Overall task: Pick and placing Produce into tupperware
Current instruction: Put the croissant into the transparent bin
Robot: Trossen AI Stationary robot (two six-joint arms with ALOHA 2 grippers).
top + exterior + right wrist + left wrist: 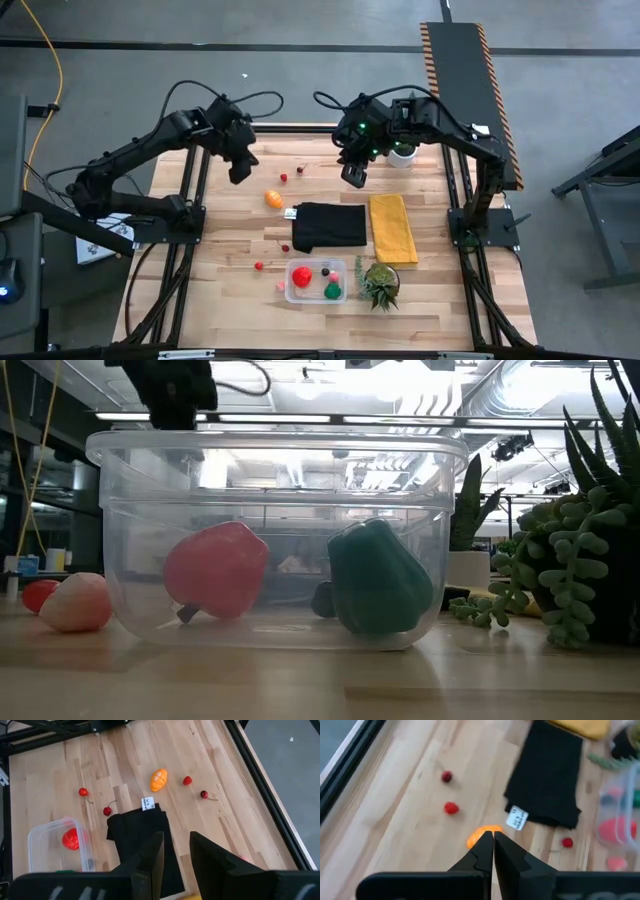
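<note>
Tub (pixel 316 280) at lower centre of desk (pixel 230 250), holding red (pixel 302 276) and green (pixel 333 290) produce. Orange (pixel 272 198) on desk, centre-left. Left claw (pixel 240 172) closed, empty, above orange. Right claw (pixel 354 176) slightly open, empty, upper centre.

The clear tupperware (pixel 316 280) sits upright just in front of the black cloth (pixel 330 226), holding a red pepper (pixel 302 277), a green pepper (pixel 333 290) and a dark berry (pixel 325 271). An orange fruit (pixel 273 198) lies left of the cloth, with small red berries (pixel 284 178) scattered beyond it.
</note>
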